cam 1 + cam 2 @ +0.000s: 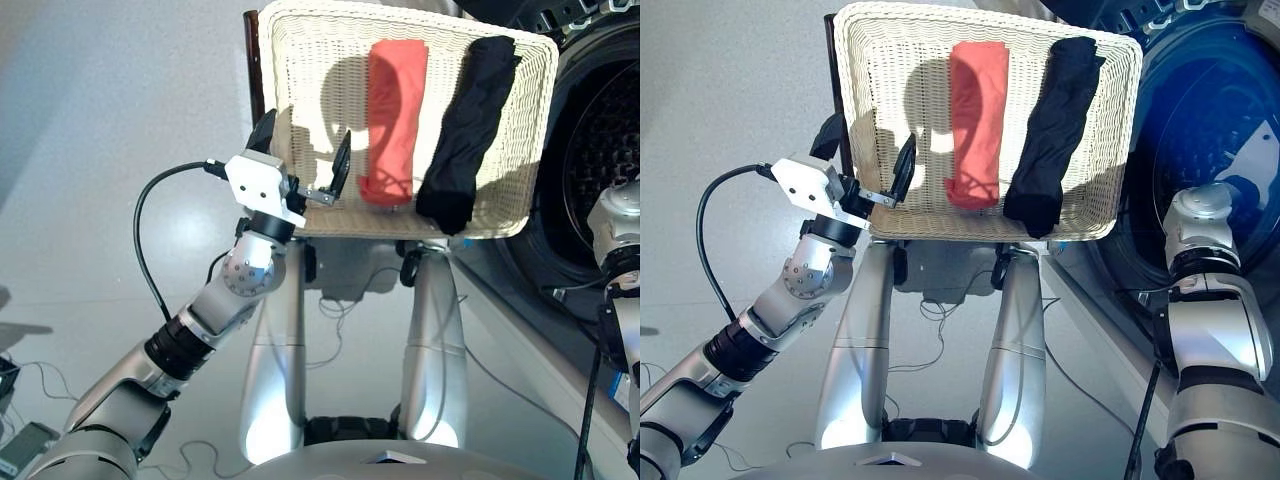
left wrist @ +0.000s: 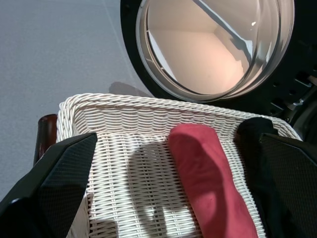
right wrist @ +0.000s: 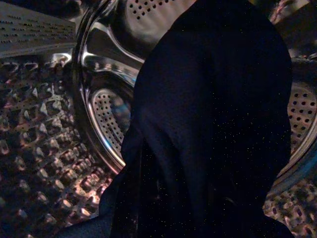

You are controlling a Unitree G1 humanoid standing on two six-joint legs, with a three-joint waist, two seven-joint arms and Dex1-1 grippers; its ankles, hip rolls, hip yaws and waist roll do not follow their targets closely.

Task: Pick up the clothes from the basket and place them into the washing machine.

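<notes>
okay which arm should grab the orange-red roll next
Left. Its tool hangs open over the basket beside the orange-red roll; the right arm is inside the washing machine with navy cloth.

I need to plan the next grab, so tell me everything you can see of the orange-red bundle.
The orange-red bundle is a soft cloth roll lying lengthwise in the middle of the cream wicker basket, its near end creased and folded over. The black bundle lies beside it. No gripper touches it; the open left gripper hovers beside it.

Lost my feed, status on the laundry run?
Left gripper open over basket. Navy cloth in the drum before the right wrist camera. Red roll, black roll in basket. Nothing blocking.
</notes>
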